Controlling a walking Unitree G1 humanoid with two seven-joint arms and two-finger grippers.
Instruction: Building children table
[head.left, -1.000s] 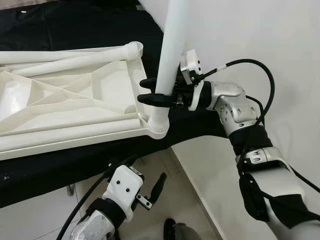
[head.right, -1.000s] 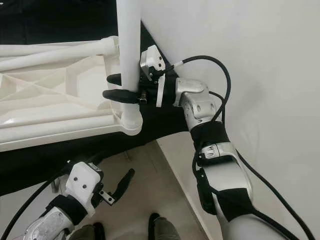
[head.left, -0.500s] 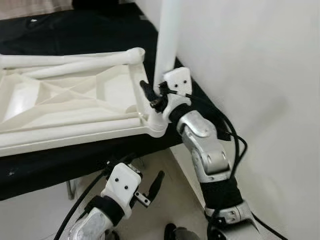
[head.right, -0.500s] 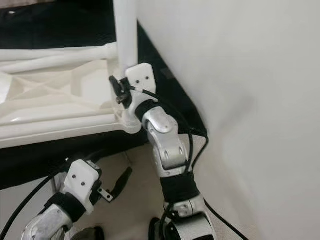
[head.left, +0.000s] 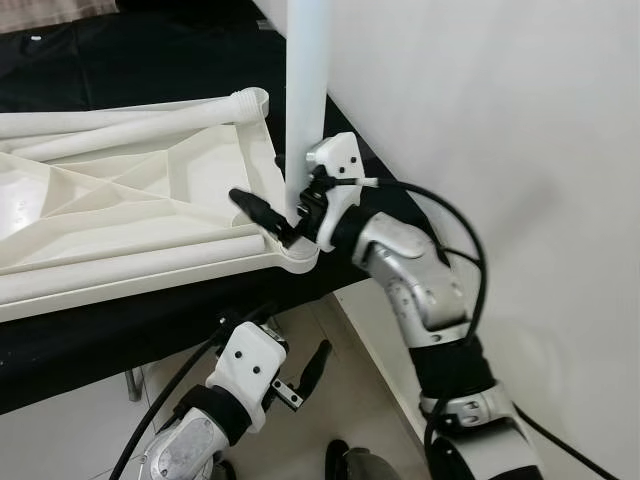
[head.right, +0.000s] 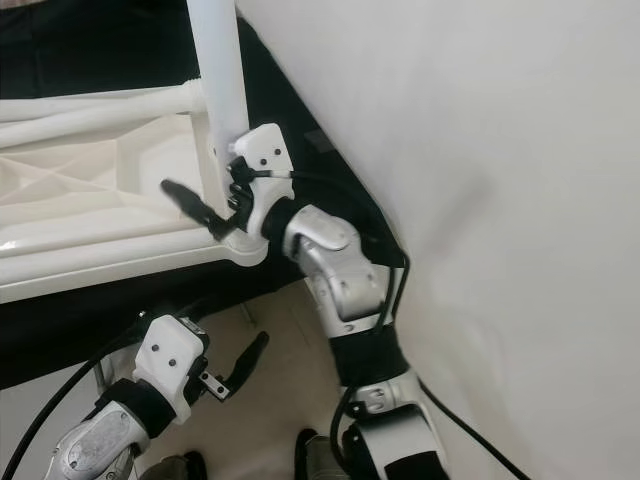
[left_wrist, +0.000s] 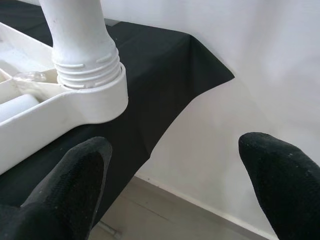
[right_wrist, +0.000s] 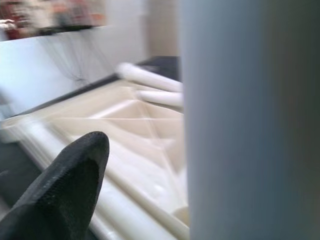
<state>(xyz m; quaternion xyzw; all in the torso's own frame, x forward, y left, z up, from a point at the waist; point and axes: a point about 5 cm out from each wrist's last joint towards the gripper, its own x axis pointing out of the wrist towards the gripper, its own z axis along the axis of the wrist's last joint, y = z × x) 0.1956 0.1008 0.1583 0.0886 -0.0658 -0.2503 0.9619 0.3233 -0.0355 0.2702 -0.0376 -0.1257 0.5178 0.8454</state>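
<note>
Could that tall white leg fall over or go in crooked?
It might. The table leg stands in the corner socket of the upside-down tabletop, which sits near the edge. The right gripper is beside the leg with its jaws apart, so a bump could tilt it. The left gripper hangs low, not helping.

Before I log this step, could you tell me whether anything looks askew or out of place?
Nothing stands out. The table leg stands upright in the corner socket of the upturned tabletop, with the right hand around its base.
</note>
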